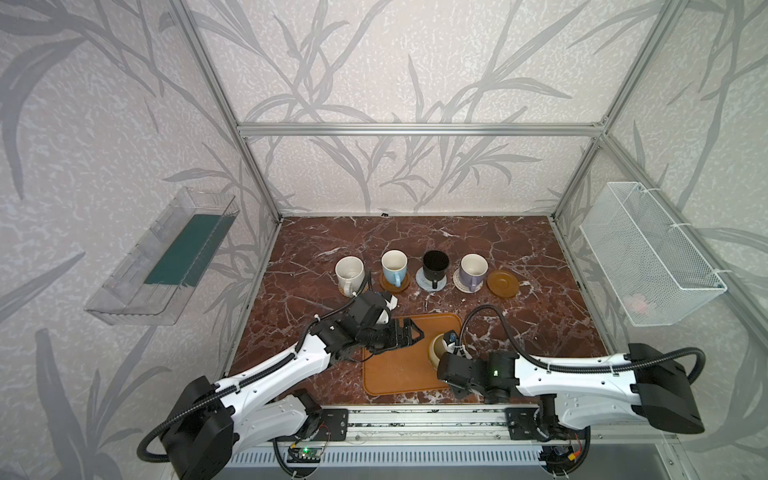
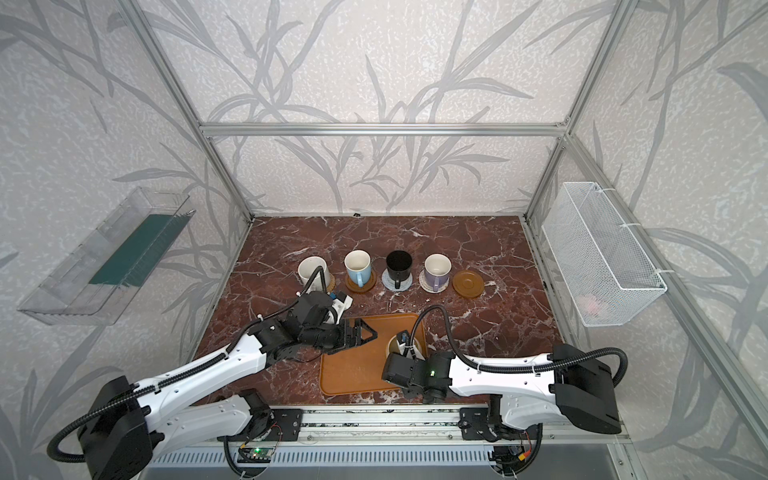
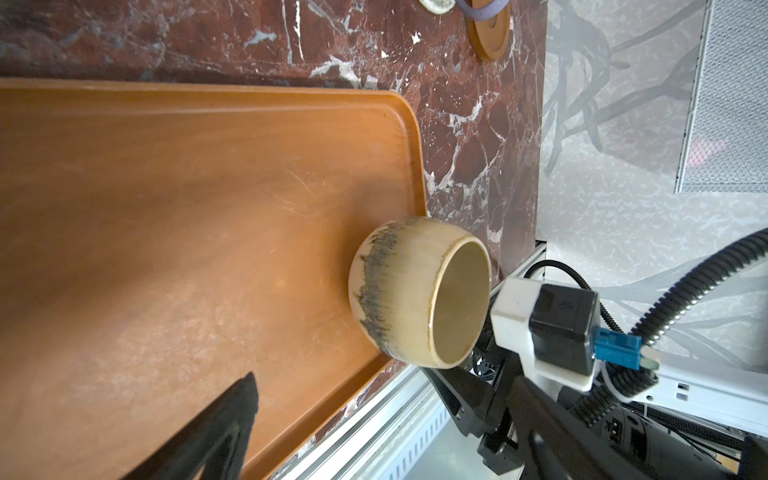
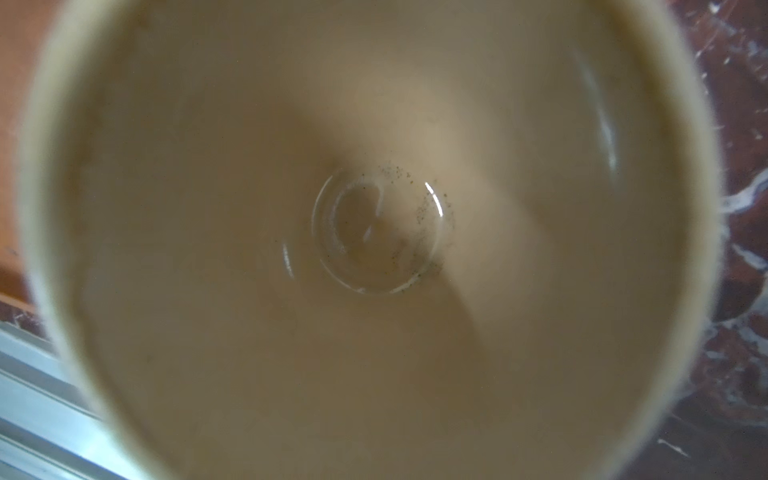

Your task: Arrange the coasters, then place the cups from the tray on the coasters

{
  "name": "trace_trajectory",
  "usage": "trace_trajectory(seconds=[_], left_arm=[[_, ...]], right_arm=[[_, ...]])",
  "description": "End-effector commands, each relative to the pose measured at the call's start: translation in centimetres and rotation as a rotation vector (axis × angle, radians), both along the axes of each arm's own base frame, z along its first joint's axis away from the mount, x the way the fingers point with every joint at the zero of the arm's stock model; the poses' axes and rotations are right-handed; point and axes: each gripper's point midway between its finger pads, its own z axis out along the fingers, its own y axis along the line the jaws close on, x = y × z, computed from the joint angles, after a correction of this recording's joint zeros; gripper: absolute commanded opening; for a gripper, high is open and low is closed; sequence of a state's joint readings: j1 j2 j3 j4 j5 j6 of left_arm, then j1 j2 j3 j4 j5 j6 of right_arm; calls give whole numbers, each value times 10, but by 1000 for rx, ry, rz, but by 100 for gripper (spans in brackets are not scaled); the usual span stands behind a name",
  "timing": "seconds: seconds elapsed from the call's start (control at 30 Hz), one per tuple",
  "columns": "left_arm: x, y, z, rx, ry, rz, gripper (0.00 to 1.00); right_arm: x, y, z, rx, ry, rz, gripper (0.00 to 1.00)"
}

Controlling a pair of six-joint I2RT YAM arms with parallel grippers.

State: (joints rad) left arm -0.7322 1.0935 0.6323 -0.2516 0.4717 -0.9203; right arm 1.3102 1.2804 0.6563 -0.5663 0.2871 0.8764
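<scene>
Looking down at an orange-brown tray (image 1: 395,374) holding just one cream-yellow cup (image 1: 435,348). Upright near the right edge, empty apart from a few dark specks (image 4: 419,208) at the bottom.

Counting four more lined up behind it, all on coasters:
- white cup (image 1: 350,270) on a mostly hidden tan woven coaster (image 2: 331,286)
- light blue cup (image 1: 394,266) on a brown coaster (image 1: 386,284)
- black cup (image 1: 435,265) on a grey-blue coaster (image 1: 423,283)
- lavender cup (image 1: 473,270) on a cream coaster (image 1: 458,279)

Can't see into the black cup, too dark. Spotting a second brown coaster (image 1: 503,284) bare at the row's right end.

Seeing the left gripper (image 1: 409,334) spread wide over the tray, pinching nothing. Can't tell the right gripper (image 1: 448,351) state, tucked down by the cream-yellow cup under its own wrist.

Also noticing a clear bin (image 1: 166,257) on the left wall with a dark green sheet (image 1: 187,249) inside. Plus a wire basket (image 1: 648,253) on the right wall with something pinkish (image 1: 640,305), too blurry to name.
</scene>
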Motion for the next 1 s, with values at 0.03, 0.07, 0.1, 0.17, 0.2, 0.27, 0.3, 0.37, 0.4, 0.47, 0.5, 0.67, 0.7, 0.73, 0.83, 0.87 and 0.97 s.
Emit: trace_trajectory(seconds=[0.03, 0.07, 0.1, 0.17, 0.2, 0.27, 0.3, 0.37, 0.4, 0.47, 0.5, 0.67, 0.7, 0.73, 0.83, 0.87, 0.97], left_arm=[[1, 1, 5, -28, -23, 22, 97], [1, 2, 4, -25, -24, 25, 97], [1, 2, 1, -22, -21, 28, 97], [1, 1, -1, -36, -13, 34, 96], [1, -1, -2, -49, -10, 36, 96], [2, -6, -1, -85, -3, 42, 96], [2, -8, -1, -96, -1, 46, 96], [3, -9, 0, -100, -5, 51, 95], [3, -9, 0, -97, -6, 52, 96], [4, -9, 0, -95, -7, 54, 95], [4, -10, 0, -96, -7, 57, 95], [13, -18, 6, -175, -2, 104, 95], [14, -19, 5, -175, 2, 108, 95], [15, -20, 6, -185, 3, 112, 95], [18, -25, 11, -244, 10, 129, 95], [19, -26, 15, -263, 7, 133, 95], [26, -32, 28, -323, -10, 152, 95]], right_arm=[[0, 3, -1, 14, -7, -15, 38], [1, 2, -1, 11, -8, -18, 38], [1, 2, -1, 14, -9, -19, 37], [1, 3, -1, 15, -9, -10, 33], [1, 4, -1, 13, -7, -7, 31], [0, 6, -2, 4, -2, -2, 31], [-1, 6, -1, -1, -2, 0, 30], [0, 8, -1, -3, -7, 1, 28], [0, 7, -1, -5, -9, 0, 26], [1, 9, 1, 6, -15, 1, 23], [2, 9, 1, 11, -20, 1, 22], [2, 18, -1, 12, -11, 23, 17], [1, 19, -1, 9, -8, 24, 16], [2, 20, -1, 12, -9, 23, 16], [3, 23, 2, 47, -16, 14, 6], [4, 25, 4, 63, -21, 9, 1], [5, 29, 10, 97, -31, 8, 0]])
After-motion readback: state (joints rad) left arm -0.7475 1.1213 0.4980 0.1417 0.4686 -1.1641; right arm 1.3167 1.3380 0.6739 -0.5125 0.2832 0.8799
